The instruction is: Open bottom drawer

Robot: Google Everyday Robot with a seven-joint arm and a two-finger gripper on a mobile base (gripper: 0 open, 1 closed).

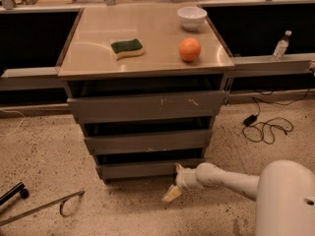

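Observation:
The bottom drawer [147,169] is the lowest and narrowest grey front of the metal cabinet, just above the floor, with a dark gap above it. My gripper [175,181] is at the drawer's lower right corner, one fingertip [179,168] up by the drawer's right end and the other [172,194] down near the floor, so it is open. It holds nothing. The white arm [221,178] reaches in from the lower right.
Above are the mid drawer [147,141] and the tall scratched drawer [145,106]. The cabinet top [88,58] carries a sponge [126,48], an orange [189,49] and a white bowl [191,17]. A black cable [266,129] lies at right, a metal rod [44,208] at lower left.

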